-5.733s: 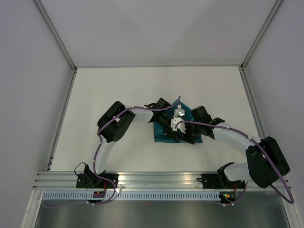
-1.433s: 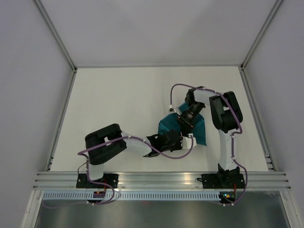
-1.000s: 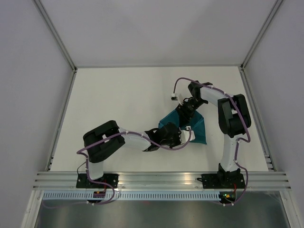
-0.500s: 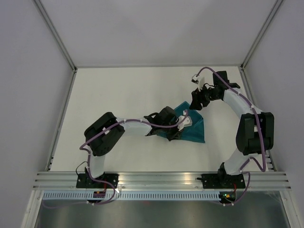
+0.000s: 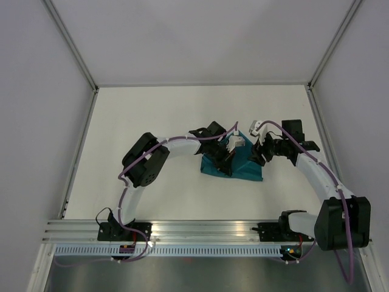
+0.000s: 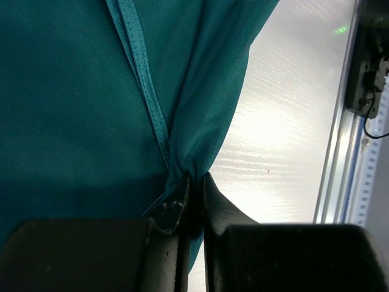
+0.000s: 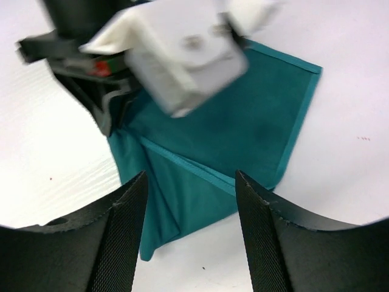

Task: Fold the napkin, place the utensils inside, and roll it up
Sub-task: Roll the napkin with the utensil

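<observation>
Napkin (image 5: pixel 248 169), teal-green with a slight sheen, lying on the white table (image 5: pixel 152 121) between the two grippers, folded over itself into a rough wedge of overlapping layers. Bunches into a tight pleat right at the tips of the left gripper (image 6: pixel 193 182), clamped there between both dark fingers (image 6: pixel 170 213), which press together on the cloth with almost no gap. Fans out ahead of that pinch and off to its left as a broad, smooth sheet. Carries a stitched hem (image 6: pixel 138 73) running from far ahead of the fingertips straight down into the gathered spot. Leaves bare table to the right of the pinch, and beyond that a metal rail (image 6: pixel 336 152) at the table's near edge.

Lies also below and just ahead of the right gripper (image 7: pixel 189 177), framed between its two textured pads (image 7: pixel 124 237), which stand wide apart and hold nothing. Shows one hemmed corner ahead and to the right of those pads, a diagonal folded edge crossing between them, and a lower corner close beside the left pad. No contact visible between these pads and the cloth; they hover well above it.

Ahead of the right gripper, over the napkin's far side: white camera housing (image 7: pixel 182 61) of the left wrist, blurred, with dark arm parts to its left.
</observation>
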You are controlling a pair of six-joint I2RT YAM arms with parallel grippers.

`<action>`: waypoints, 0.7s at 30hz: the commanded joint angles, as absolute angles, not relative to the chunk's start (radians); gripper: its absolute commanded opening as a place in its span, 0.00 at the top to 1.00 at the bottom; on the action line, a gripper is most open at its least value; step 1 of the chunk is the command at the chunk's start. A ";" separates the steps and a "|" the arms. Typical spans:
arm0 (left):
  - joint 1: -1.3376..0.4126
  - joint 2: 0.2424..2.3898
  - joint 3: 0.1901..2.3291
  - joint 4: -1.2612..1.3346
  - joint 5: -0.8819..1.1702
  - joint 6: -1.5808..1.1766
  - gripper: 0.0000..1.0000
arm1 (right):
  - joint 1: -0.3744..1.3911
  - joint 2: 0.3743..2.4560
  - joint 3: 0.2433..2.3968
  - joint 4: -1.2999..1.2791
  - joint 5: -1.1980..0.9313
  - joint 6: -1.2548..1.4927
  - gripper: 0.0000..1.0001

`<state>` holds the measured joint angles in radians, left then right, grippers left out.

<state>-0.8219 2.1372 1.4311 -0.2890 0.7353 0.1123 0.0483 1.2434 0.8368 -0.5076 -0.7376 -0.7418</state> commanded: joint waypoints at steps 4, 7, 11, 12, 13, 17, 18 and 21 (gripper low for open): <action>-0.789 2.278 1.528 -0.495 0.793 0.049 0.98 | 0.213 1.147 0.688 -0.408 -0.629 -0.876 0.34; -0.781 2.299 1.554 -0.511 0.808 0.040 0.98 | 0.336 1.123 0.619 -0.339 -0.508 -0.865 0.33; -0.775 2.330 1.581 -0.526 0.827 0.032 0.98 | 0.458 1.155 0.575 -0.275 -0.417 -0.861 0.33; -0.772 2.339 1.585 -0.525 0.831 0.029 0.98 | 0.469 1.166 0.572 -0.256 -0.404 -0.859 0.33; -0.770 2.344 1.589 -0.526 0.833 0.023 0.98 | 0.482 1.176 0.563 -0.244 -0.381 -0.856 0.33; -0.767 2.356 1.598 -0.532 0.836 0.023 0.98 | 0.529 1.230 0.546 -0.186 -0.332 -0.850 0.33; -0.767 2.358 1.600 -0.532 0.838 0.023 0.98 | 0.535 1.238 0.542 -0.175 -0.322 -0.847 0.33; -0.765 2.362 1.600 -0.534 0.842 0.023 0.98 | 0.555 1.278 0.534 -0.135 -0.279 -0.845 0.33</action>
